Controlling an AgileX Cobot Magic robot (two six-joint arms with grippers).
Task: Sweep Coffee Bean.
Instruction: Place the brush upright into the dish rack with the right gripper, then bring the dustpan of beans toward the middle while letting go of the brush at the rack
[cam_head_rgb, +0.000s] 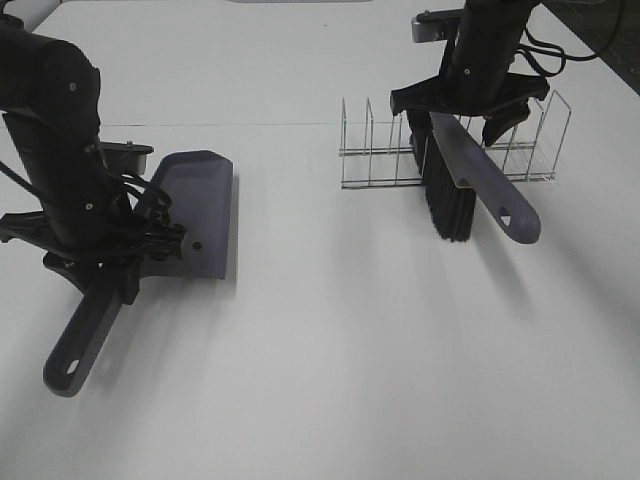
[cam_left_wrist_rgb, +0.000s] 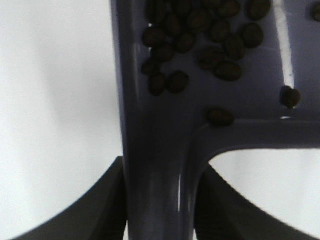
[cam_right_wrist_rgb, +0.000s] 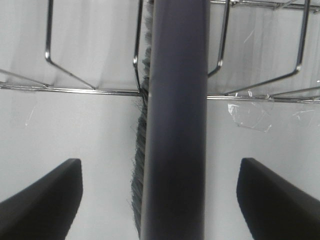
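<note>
Beans (cam_left_wrist_rgb: 200, 40) lie in the pan (cam_head_rgb: 200, 215), bunched against its back wall near the handle root. You can see none loose on the table (cam_head_rgb: 330, 350), though beans that small could escape the high view. The left claw (cam_left_wrist_rgb: 160, 205) is clamped on the pan's handle, at the left of the table. The right claw (cam_right_wrist_rgb: 160, 200) stands wide apart on either side of the brush (cam_head_rgb: 450, 195) without touching it. The brush leans in a slot of the rack (cam_head_rgb: 380, 160) at far right. Sweeping looks finished and the brush parked. Your next move, I judge, is to draw the right claw straight off the brush, minding the rack's wires on both sides. Keep the pan's open lip from dipping so nothing rolls out. The middle and near table give ample room.
</note>
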